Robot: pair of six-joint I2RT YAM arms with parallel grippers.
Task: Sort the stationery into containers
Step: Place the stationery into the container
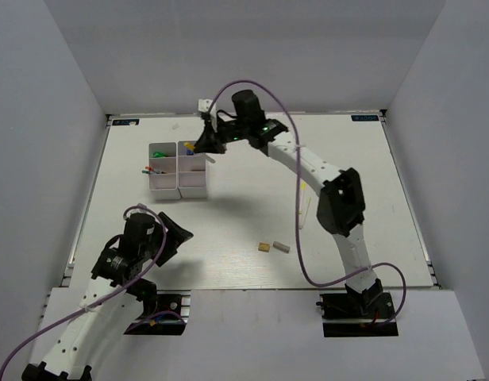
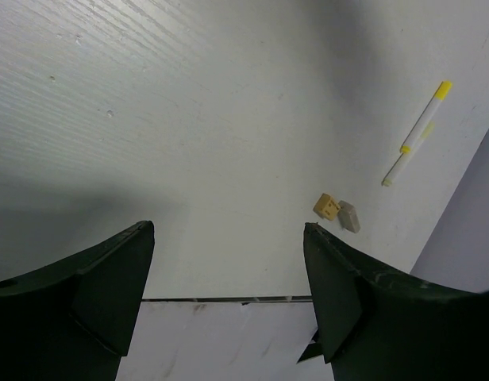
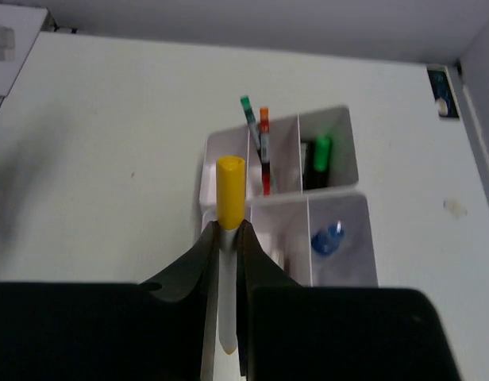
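Note:
The white divided tray [image 1: 167, 189] stands at the far left of the table. In the right wrist view its compartments [image 3: 340, 127] hold a green highlighter [image 3: 321, 152], a red pen [image 3: 264, 155] and a blue bottle [image 3: 328, 238]. My right gripper [image 1: 205, 145] hovers over the tray's right side. It [image 3: 226, 230] is shut on a white yellow-tipped stick [image 3: 230, 186]. My left gripper [image 1: 179, 232] is open and empty [image 2: 229, 238], near the front left. A tan eraser [image 2: 326, 206], a grey eraser [image 2: 349, 217] and two more yellow-tipped sticks [image 2: 419, 131] lie on the table to its right.
The erasers [image 1: 263, 247] [image 1: 282, 247] lie near the front edge at the middle. A small white fixture [image 1: 203, 104] sits on the right arm's wrist. Grey walls enclose the table on three sides. A purple cable loops from the right arm.

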